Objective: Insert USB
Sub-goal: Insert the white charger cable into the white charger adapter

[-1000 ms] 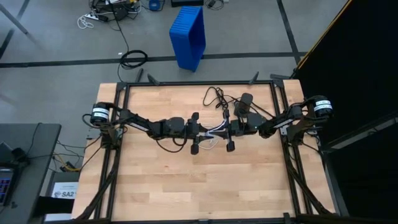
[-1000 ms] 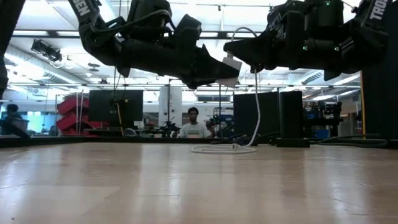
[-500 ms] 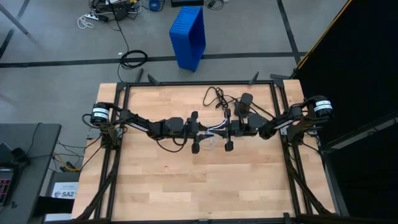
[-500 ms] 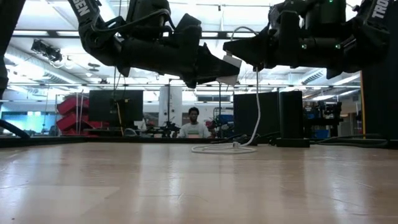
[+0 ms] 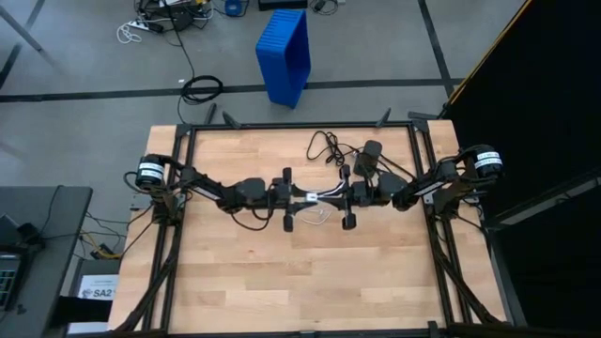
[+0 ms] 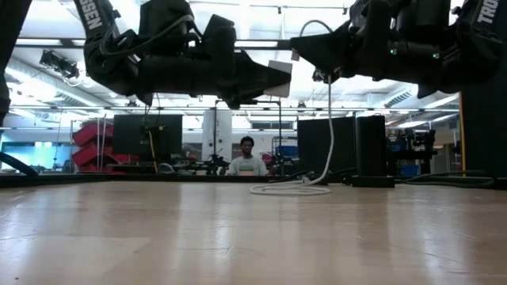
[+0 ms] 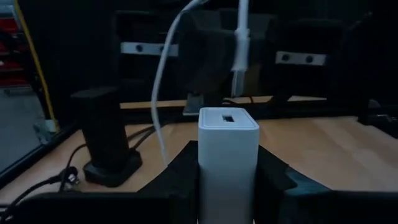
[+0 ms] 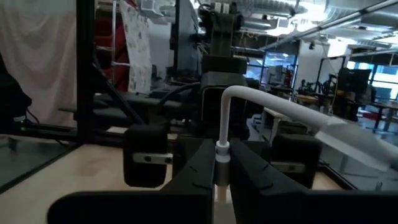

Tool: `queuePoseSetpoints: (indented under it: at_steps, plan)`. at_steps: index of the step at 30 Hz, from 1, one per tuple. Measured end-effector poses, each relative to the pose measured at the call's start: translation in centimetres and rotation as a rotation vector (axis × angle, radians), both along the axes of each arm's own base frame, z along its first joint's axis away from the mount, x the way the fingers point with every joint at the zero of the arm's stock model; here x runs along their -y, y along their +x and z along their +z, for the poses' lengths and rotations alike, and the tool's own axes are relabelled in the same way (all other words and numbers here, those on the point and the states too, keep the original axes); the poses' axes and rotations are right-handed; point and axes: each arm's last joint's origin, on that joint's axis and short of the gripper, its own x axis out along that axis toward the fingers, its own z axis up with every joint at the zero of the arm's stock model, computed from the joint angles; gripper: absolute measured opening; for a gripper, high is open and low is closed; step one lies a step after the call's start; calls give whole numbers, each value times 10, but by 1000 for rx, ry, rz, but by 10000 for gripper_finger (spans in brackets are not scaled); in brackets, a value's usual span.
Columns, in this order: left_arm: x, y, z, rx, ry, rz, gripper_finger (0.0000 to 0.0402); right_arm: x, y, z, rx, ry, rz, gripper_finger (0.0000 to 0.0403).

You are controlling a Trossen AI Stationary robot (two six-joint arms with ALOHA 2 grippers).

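So the USB (image 5: 322,197) is a thin white cable, super light and floppy, and most of its loop is trailing down to the table (image 5: 282,282) just in front of the two arms. It's only stiff at the plug end, so that's where the grip belongs: right behind the plug, on the strain-relief collar, so the tip isn't wobbling during the push. The right gripper (image 8: 219,171) is doing exactly that, fingers shut on the cable just behind the plug, holding it up in the air near the middle of the table.

The left gripper (image 7: 227,163) is facing it, its fingers clamping a white charger block (image 7: 227,155), which looks rigid and a bit slick on the sides. Its port is pointing at the plug. My guess is alignment is the fussy part here, since the slot is tiny and the cable is giving no help.

Compared with a second ago, the left arm is sitting further left, so there's now a clear gap between block and plug where they were nearly touching. The cable loop on the table is lying slightly shifted too.
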Motion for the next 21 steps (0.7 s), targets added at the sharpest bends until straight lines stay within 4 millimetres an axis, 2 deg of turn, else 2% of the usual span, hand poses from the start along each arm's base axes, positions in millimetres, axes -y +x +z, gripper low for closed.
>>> queuePoseSetpoints:
  at_steps: [7, 21]
  plan:
    - [0, 16, 3, -24, 0, -3, 70, -1, 2, -1, -27, 7, 7, 0]
    - [0, 16, -3, -63, 0, -9, 70, 6, 3, -6, -78, 4, -18, 0]
